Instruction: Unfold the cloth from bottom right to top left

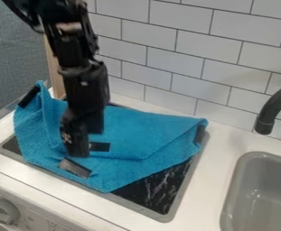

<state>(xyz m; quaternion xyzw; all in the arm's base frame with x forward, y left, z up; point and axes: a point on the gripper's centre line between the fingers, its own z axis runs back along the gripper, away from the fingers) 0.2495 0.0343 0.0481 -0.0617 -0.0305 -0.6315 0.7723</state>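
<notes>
The gripper (pixel 76 145) hangs low over the left-centre of the blue cloth (pixel 139 131), its tip close to a black patch (pixel 100 146). Whether it touches or holds the cloth I cannot tell. The cloth lies partly folded over the dark stove top, with a flap across its middle and a raised corner at the upper left. Another black patch (pixel 75 168) sits just below the gripper, near the cloth's front edge. Further dark patches mark the upper left corner and the right corner. Part of the cloth is hidden behind the arm.
The marbled stove top (pixel 156 187) shows at the cloth's lower right. A grey sink (pixel 260 198) and dark faucet (pixel 269 115) stand on the right. Behind is a white tiled wall (pixel 172 58), with a wooden post at the back left. A knob (pixel 5 211) sits at the lower left.
</notes>
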